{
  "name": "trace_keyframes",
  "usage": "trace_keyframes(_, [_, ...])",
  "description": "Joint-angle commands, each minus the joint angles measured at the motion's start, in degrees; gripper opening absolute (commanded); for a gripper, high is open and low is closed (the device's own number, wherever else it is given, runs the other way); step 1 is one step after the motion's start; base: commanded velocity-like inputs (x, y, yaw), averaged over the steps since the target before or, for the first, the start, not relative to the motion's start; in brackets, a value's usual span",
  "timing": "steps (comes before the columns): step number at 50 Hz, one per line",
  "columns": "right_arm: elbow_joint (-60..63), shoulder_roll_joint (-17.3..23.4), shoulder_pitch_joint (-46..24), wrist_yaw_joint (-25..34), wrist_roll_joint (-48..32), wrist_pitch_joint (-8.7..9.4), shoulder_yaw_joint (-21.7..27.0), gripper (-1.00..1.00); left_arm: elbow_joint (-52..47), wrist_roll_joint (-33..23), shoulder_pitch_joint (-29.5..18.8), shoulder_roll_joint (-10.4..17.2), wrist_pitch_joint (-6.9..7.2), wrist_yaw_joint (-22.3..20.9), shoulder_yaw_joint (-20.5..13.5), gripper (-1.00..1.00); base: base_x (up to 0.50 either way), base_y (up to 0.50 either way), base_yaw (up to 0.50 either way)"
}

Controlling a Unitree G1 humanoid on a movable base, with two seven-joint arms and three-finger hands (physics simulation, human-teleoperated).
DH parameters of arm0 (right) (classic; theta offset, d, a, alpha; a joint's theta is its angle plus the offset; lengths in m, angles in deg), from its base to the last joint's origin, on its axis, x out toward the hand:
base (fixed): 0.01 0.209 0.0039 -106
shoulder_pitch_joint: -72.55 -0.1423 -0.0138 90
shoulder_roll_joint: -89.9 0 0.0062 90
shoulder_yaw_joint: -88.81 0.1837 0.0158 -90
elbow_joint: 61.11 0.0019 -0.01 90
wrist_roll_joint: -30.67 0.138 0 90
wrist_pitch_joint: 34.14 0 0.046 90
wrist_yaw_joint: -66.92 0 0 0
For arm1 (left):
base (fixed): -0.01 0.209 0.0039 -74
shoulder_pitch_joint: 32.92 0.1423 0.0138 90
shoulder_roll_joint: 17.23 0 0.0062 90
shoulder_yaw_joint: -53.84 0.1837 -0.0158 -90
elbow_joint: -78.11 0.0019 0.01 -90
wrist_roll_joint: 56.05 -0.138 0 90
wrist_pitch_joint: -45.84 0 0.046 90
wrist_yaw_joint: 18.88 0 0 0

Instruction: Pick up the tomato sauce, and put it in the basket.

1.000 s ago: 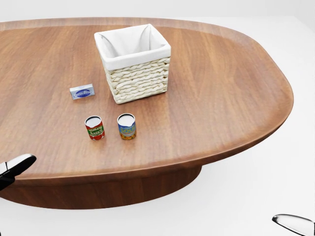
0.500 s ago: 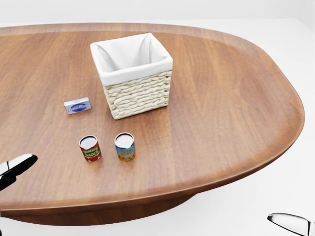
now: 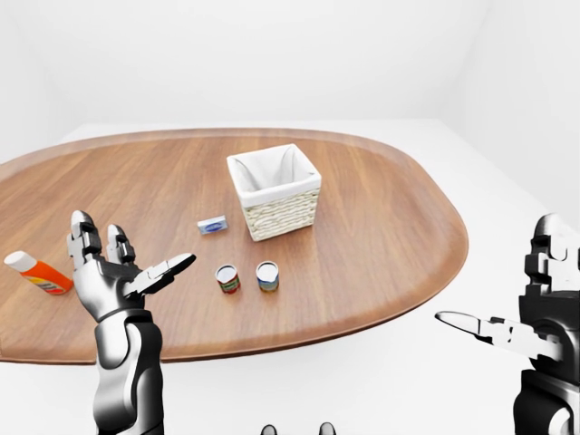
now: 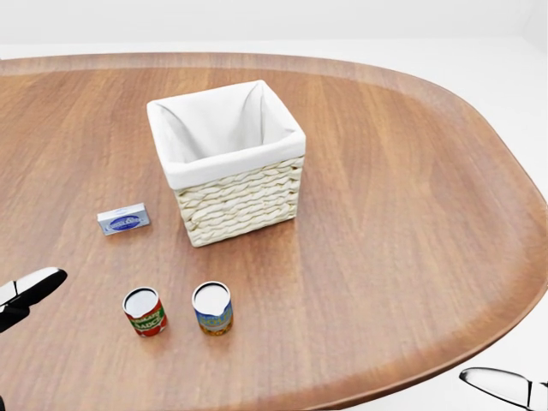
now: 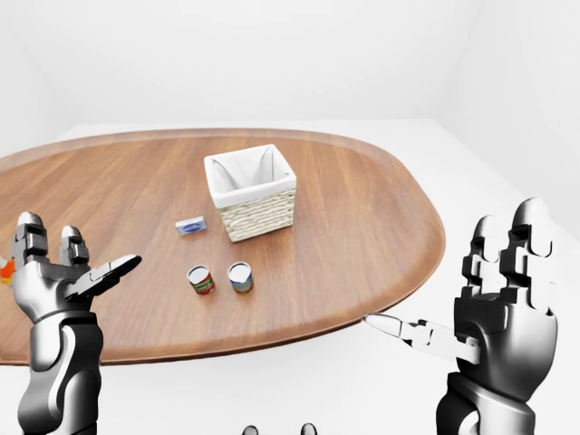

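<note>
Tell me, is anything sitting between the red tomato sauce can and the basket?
No: in the head view only bare wood separates the tomato sauce from the basket. The blue-labelled can stands beside it.

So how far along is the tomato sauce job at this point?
Nothing is done yet. The tomato sauce can stands upright on the table, beside a blue-labelled can, and what shows of the basket holds nothing. In hand: only the approach, with the left robot hand and right robot hand both raised, open and holding nothing. Left: reach, grasp the can, lift it and drop it in the basket.
</note>
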Motion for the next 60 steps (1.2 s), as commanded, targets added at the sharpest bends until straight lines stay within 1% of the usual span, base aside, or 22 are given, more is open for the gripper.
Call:
trace_keyframes(1, [-0.7,0.0,0.1,0.0,-0.3,0.0,-0.2,1.0,0.2,-0.2,0.0,-0.1,-0.18,0.0,0.1,1.0,0.32,0.0,0.0])
trace_keyframes(7, [-0.8,-0.1,0.2,0.0,-0.3,0.0,-0.3,1.0,0.3,-0.1,0.4,-0.1,-0.51,-0.3,0.0,1.0,0.33,0.0,0.0])
trace_keyframes(9, [-1.0,0.0,0.2,-0.1,-0.4,0.0,-0.4,1.0,-0.2,-0.1,0.2,-0.1,0.11,0.1,0.1,1.0,0.33,0.0,0.0])
trace_keyframes(12, [-0.6,0.0,0.3,-0.1,-0.4,0.0,-0.4,1.0,0.1,-0.3,0.4,-0.3,-0.46,-0.3,0.2,1.0,0.32,0.0,0.0])
trace_keyframes(26, [-1.1,-0.1,0.3,0.0,-0.5,0.0,-0.5,1.0,0.3,-0.3,0.5,-0.3,-0.68,-0.4,0.4,1.0,0.32,0.0,0.0])
trace_keyframes(32, [-1.0,-0.2,0.4,0.0,-0.4,0.0,-0.4,1.0,-0.2,-0.2,0.3,-0.2,0.02,-0.2,0.2,1.0,0.32,0.0,0.0])
trace_keyframes(35, [-0.6,-0.5,0.6,-0.1,-0.3,0.0,-0.3,1.0,0.1,-0.3,0.3,-0.3,-0.17,-0.2,0.3,1.0,0.29,0.0,0.0])
trace_keyframes(36, [-0.5,-0.9,0.8,0.1,0.6,0.0,0.1,1.0,0.2,-0.6,0.1,-0.2,-0.12,-0.2,0.5,1.0,0.0,0.0,0.0])
trace_keyframes(37, [-0.4,-0.6,0.8,0.1,1.0,0.0,0.7,1.0,3.3,-3.9,-0.7,0.6,0.67,0.2,1.5,1.0,0.0,0.0,0.0])
trace_keyframes(39, [-0.7,-0.7,0.8,0.2,1.0,0.0,0.7,1.0,8.8,-7.2,-2.9,1.6,0.72,-0.5,3.1,1.0,0.0,0.0,0.0])
trace_keyframes(40, [-0.9,-0.7,0.7,0.2,0.7,0.0,0.4,1.0,9.9,-5.9,-2.8,0.8,0.29,-1.4,3.0,1.0,0.0,0.0,0.0])
trace_keyframes(41, [-0.9,-0.6,0.5,0.0,0.2,0.0,0.0,1.0,9.3,-4.7,-1.9,0.2,-1.1,-2.8,3.3,1.0,0.0,0.0,0.0])
trace_keyframes(42, [-1.4,-0.5,0.4,0.0,0.0,0.0,-0.2,1.0,10.0,-8.4,-1.5,0.0,-2.82,-2.0,4.8,1.0,0.0,0.0,0.0])
trace_keyframes(43, [-0.8,-0.4,0.5,-0.1,0.1,0.0,-0.2,1.0,11.1,-10.8,-1.7,-0.1,-3.04,-2.2,6.4,1.0,0.0,0.0,0.0])
trace_keyframes(48, [-0.9,-0.5,0.5,0.1,0.5,0.0,0.2,1.0,17.2,-20.0,-3.5,0.8,-1.28,-3.8,9.9,1.0,0.0,0.0,0.0])
trace_keyframes(50, [-0.7,-0.3,0.3,-0.2,0.0,0.0,-0.2,1.0,18.9,-26.2,-3.2,0.7,-3.21,-3.3,12.0,1.0,0.0,0.0,0.0])
trace_keyframes(51, [-0.6,-0.3,0.4,-0.2,0.2,0.0,-0.1,1.0,19.3,-29.1,-2.7,0.5,-4.71,-3.4,13.1,1.0,0.0,0.0,0.0])
trace_keyframes(52, [-0.6,-0.3,0.4,-0.2,0.2,0.0,-0.1,1.0,19.5,-31.0,-2.3,0.3,-5.51,-3.5,13.6,1.0,0.0,0.0,0.0])
trace_keyframes(53, [-0.4,-0.2,0.4,-0.2,0.3,0.0,0.0,1.0,20.4,-35.8,-1.7,0.3,-6.45,-3.1,15.5,1.0,0.0,0.0,0.0])
trace_keyframes(55, [-0.5,-0.4,0.5,-0.1,0.4,0.0,0.1,1.0,22.7,-40.7,-1.6,0.1,-7.57,-2.9,16.5,1.0,0.0,0.0,0.0])
trace_keyframes(56, [-0.6,-0.4,0.5,-0.1,0.4,0.0,0.1,1.0,25.7,-45.7,-1.8,0.6,-8.7,-1.8,18.0,1.0,0.0,0.0,0.0])
trace_keyframes(60, [-0.7,-0.4,0.5,-0.1,0.4,0.0,0.1,1.0,30.0,-56.5,-1.6,0.7,-9.28,1.1,19.6,1.0,0.0,0.0,0.0])
